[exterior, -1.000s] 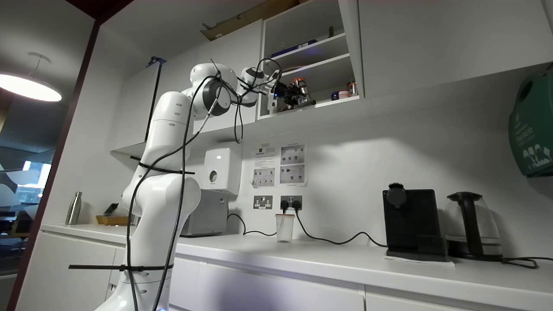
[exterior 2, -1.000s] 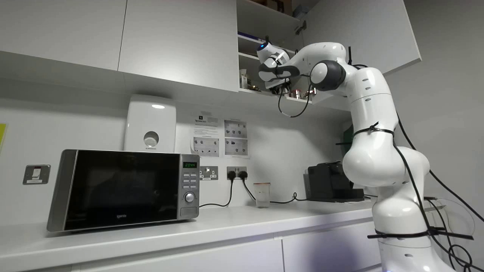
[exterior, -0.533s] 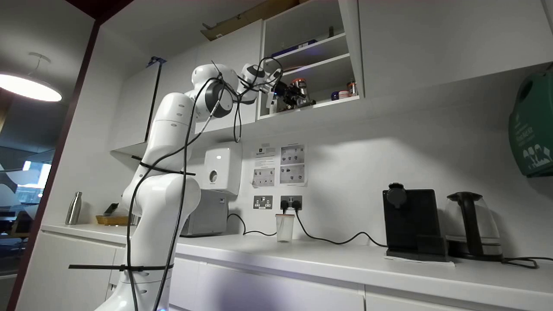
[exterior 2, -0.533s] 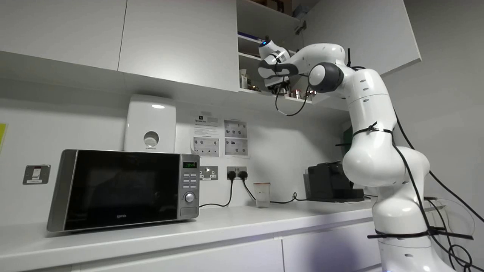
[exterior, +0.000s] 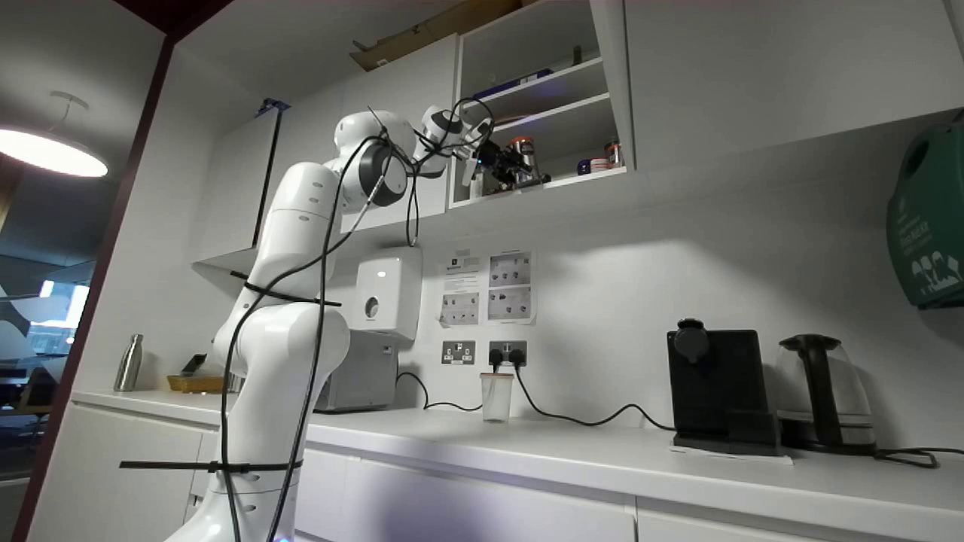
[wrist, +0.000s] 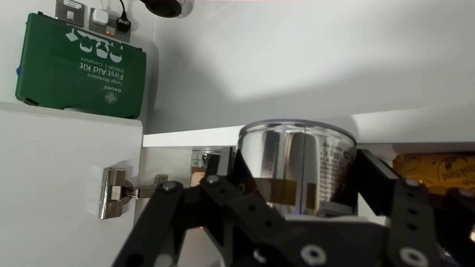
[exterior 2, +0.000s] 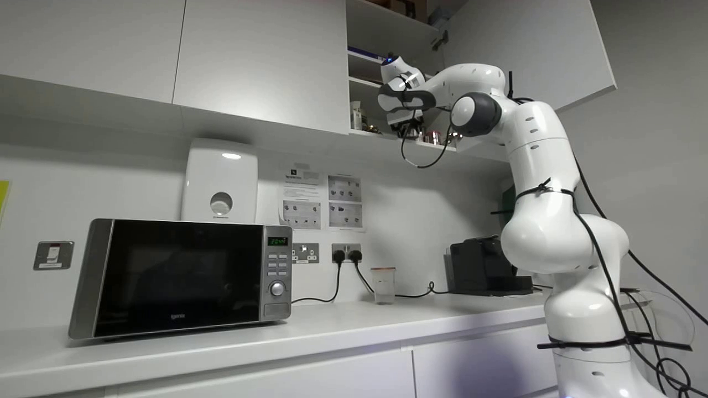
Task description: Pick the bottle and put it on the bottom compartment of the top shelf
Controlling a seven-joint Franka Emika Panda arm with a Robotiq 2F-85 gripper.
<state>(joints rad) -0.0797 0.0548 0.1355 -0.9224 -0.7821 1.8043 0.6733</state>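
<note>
Placing looks to be the step in hand. In the wrist view, the black two-fingered gripper (wrist: pixel 298 168) is parted to the width of a silver cylindrical metal can (wrist: pixel 287 157), its fingers (wrist: pixel 375 178) against either side, apparently gripping it. No slim bottle shows there, so this can is probably the sentence's bottle. At the middle of that view it hides part of the shelf's white front edge (wrist: pixel 185 138), facing the bottom compartment (exterior: pixel 566 139) of the white wall cabinet (exterior: pixel 527 45), upper middle of an exterior view. The next move likely calls for clearing that edge with the base, easing inward, setting down level, then letting go.

The compartment holds a small red-and-white container (exterior: pixel 599 164) beside a taller brownish jar (exterior: pixel 615 155), contents unreadable, and an orange printed packet (wrist: pixel 432 168) at the wrist view's right. On the white counter (exterior: pixel 587 444), lower middle, stands a clear plastic tub with an orange rim (exterior: pixel 496 397), its contents too faint to tell.
</note>
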